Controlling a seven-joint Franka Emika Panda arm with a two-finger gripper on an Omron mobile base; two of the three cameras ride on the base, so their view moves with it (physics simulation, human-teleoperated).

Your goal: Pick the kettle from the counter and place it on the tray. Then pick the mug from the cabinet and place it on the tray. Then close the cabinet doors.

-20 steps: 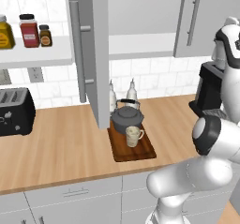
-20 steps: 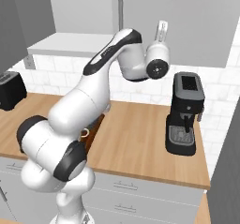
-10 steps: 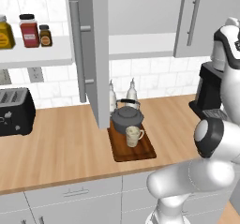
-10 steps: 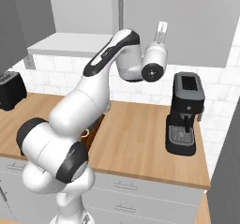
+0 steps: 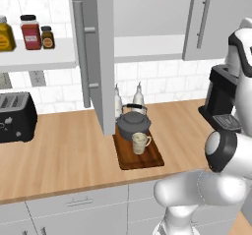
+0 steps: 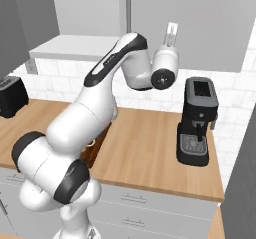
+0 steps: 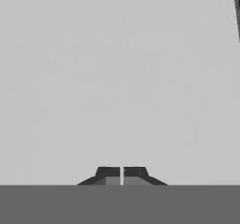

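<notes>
Gripper (image 7: 122,176), pressed together, has drawn back a little from the right cabinet door (image 7: 117,78); 1 door closing, kettle (image 5: 133,124) and mug (image 5: 140,143) sit trayed.

Dark grey kettle (image 5: 133,124) upright on dark brown tray (image 5: 147,160), cream mug (image 5: 140,142) just in front, also on tray. Tray flat on light-brown worktop (image 5: 64,150). Grey cabinet (image 5: 147,17) with white shelf bare. Left door (image 5: 101,52) swung out edge-on; right door (image 5: 216,17) partly open.

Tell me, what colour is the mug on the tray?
Cream-beige mug, clearest in the left base view.
</notes>
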